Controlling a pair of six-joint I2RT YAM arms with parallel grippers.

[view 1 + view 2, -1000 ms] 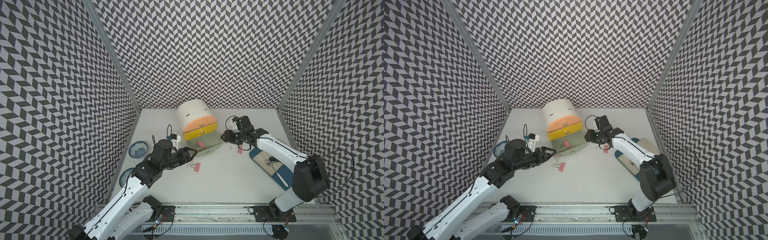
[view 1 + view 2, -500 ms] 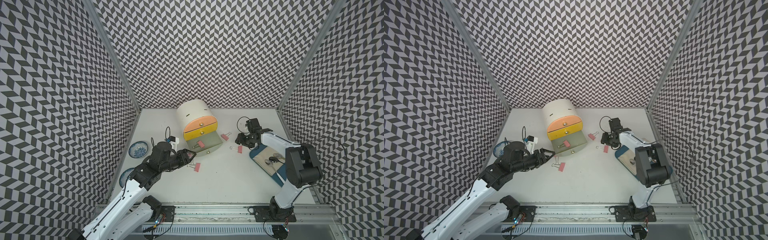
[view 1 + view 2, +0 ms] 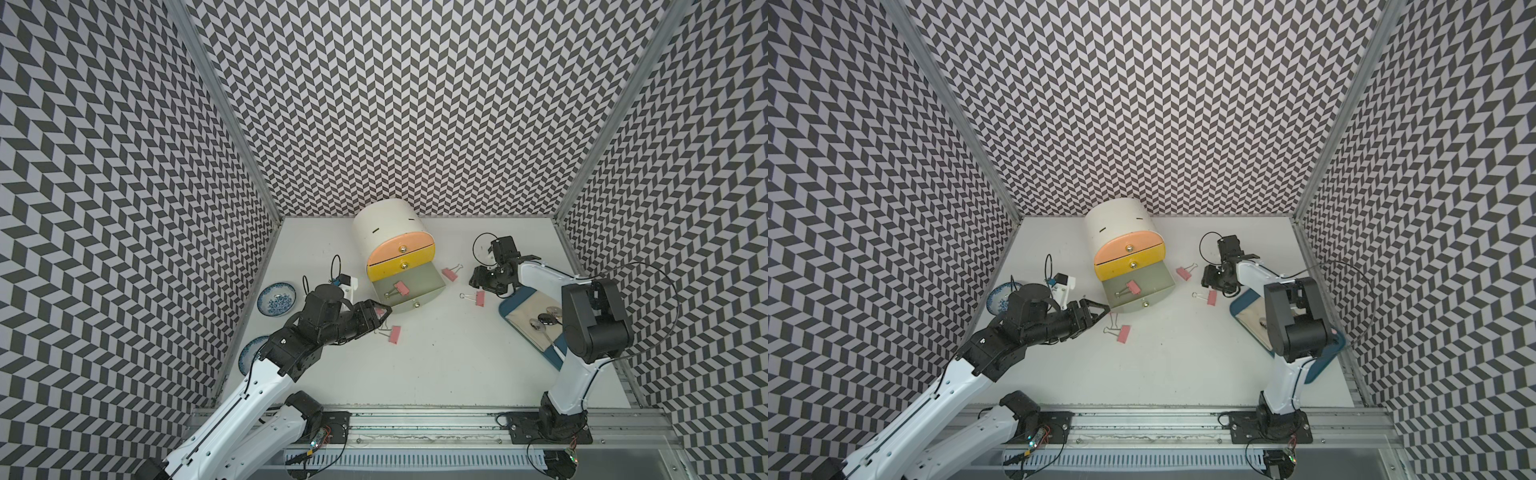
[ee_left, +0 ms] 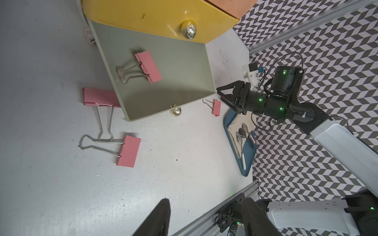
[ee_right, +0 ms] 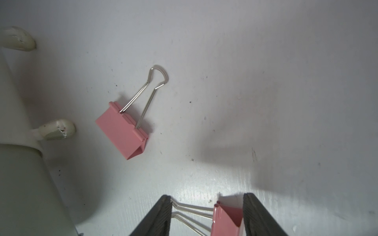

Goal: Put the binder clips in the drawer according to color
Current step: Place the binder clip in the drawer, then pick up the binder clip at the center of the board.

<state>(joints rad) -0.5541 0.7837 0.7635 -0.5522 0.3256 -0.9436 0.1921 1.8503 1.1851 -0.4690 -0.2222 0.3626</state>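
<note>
No text, label, brand, number or sign can be read on anything in view

Two blue-and-white patterned dishes sit at the left edge of the worktop [image 3: 436, 365]: one dish [image 3: 276, 298] in full view, a second dish [image 3: 248, 355] partly hidden. At the right, a blue tray [image 3: 513, 299] holds a beige cloth [image 3: 528, 311] with spoons [image 3: 537, 324] lying on it. Chevron-patterned walls [image 3: 415, 104] enclose three sides.

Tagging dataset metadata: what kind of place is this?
Likely a lab robot cell: chevron-patterned walls box in a white table, with left arm and right arm mounted on an aluminium rail in front.
</note>
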